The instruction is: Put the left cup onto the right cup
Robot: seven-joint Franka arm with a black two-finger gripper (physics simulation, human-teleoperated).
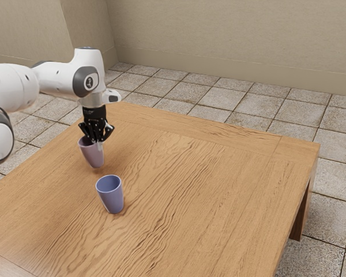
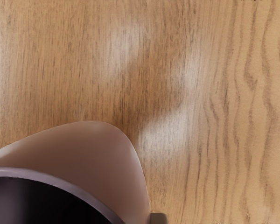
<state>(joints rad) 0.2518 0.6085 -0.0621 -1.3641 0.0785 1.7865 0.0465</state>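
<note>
One mauve cup (image 1: 92, 154) — one periwinkle cup (image 1: 110, 195)

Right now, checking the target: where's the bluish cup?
The bluish cup stands on the table, exterior view's left, just camera-side of the pinkish cup the gripper holds.

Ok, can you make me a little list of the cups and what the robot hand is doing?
held cup: mauve cup, tilted
gripper: closed on the mauve cup's rim
other cup: blue cup, upright, open end up
where: blue cup stands on the wooden table, nearer the camera than the mauve cup
touching: no, the cups are apart
stacked yet: no
</note>
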